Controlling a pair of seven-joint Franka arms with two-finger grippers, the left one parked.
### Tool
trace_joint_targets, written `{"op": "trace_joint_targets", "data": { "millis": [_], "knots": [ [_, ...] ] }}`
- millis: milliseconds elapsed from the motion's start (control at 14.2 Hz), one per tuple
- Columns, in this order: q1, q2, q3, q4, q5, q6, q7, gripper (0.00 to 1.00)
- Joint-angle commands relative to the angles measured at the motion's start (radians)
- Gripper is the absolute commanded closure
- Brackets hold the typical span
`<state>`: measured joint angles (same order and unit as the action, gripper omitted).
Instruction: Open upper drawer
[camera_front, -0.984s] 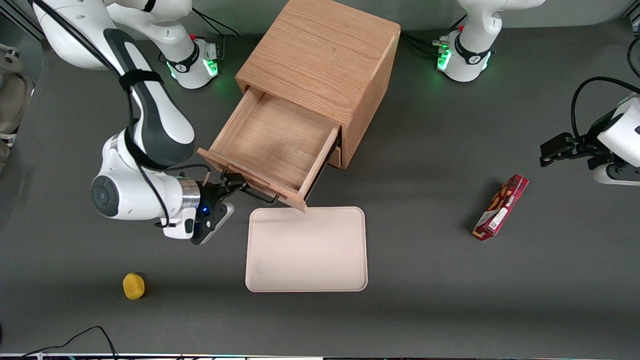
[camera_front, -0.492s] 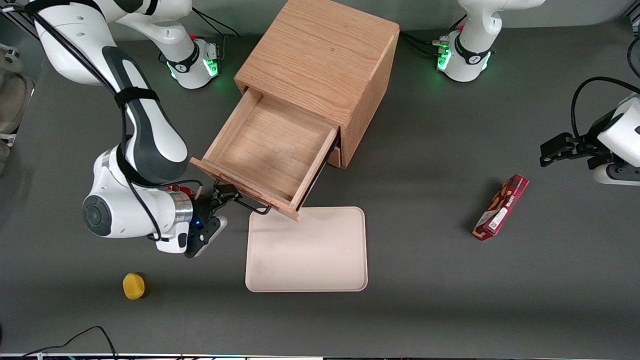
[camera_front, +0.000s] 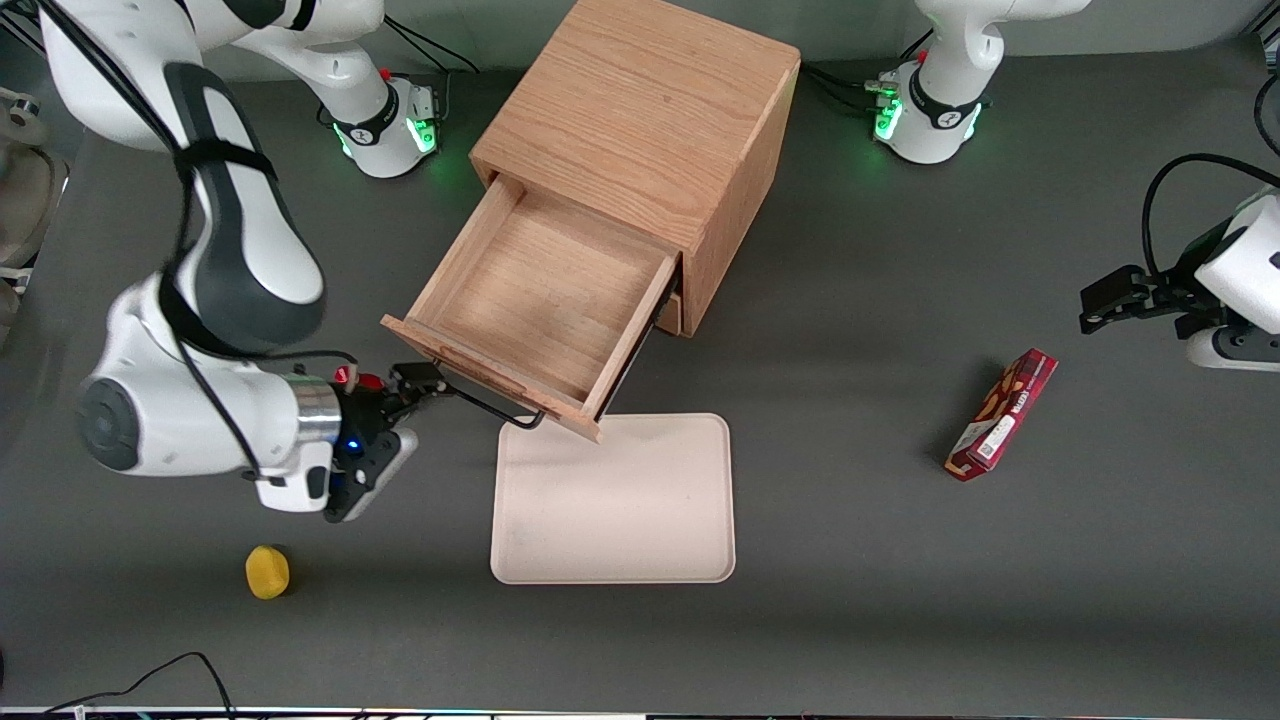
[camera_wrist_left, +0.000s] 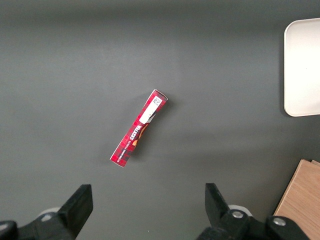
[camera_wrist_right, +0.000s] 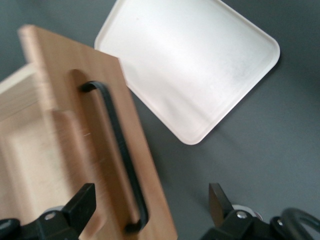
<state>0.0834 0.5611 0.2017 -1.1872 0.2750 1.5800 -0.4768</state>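
Note:
The upper drawer (camera_front: 540, 290) of the light-oak cabinet (camera_front: 640, 110) stands pulled far out, its plain wood tray empty. Its black wire handle (camera_front: 495, 405) sticks out from the drawer front, above the corner of the beige tray. My right gripper (camera_front: 418, 384) is open and empty, just off the handle's end toward the working arm's end of the table. In the right wrist view the drawer front (camera_wrist_right: 95, 110) and handle (camera_wrist_right: 120, 150) lie ahead of my gripper (camera_wrist_right: 151, 200), whose fingers stand wide apart and touch nothing. A sliver of the lower drawer (camera_front: 668, 312) shows under the upper one.
A beige tray (camera_front: 612, 500) lies flat on the table in front of the drawer and also shows in the right wrist view (camera_wrist_right: 200, 65). A yellow object (camera_front: 267, 572) lies near the table's front edge. A red box (camera_front: 1003, 413) lies toward the parked arm's end.
The drawer slid out a little more, then stopped. My gripper has come off the handle and drawn back toward the working arm's end of the table.

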Motion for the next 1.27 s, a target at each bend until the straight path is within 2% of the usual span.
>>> {"op": "trace_joint_targets", "data": {
  "millis": [0, 211, 422, 562, 633, 844, 1055, 1195],
  "knots": [
    [0.007, -0.100, -0.010, 0.023, -0.022, -0.075, 0.019, 0.00],
    [0.010, -0.251, -0.008, 0.018, -0.045, -0.118, 0.218, 0.00],
    [-0.002, -0.389, -0.013, 0.008, -0.153, -0.236, 0.368, 0.00],
    [0.001, -0.464, -0.114, -0.008, -0.224, -0.320, 0.371, 0.00],
    [0.002, -0.502, -0.148, -0.037, -0.240, -0.333, 0.372, 0.00],
    [-0.001, -0.683, -0.220, -0.269, -0.241, -0.321, 0.372, 0.00],
    [-0.008, -0.887, -0.257, -0.583, -0.243, -0.142, 0.379, 0.00],
    [-0.005, -0.970, -0.254, -0.719, -0.243, -0.053, 0.469, 0.00]
  ]
}}
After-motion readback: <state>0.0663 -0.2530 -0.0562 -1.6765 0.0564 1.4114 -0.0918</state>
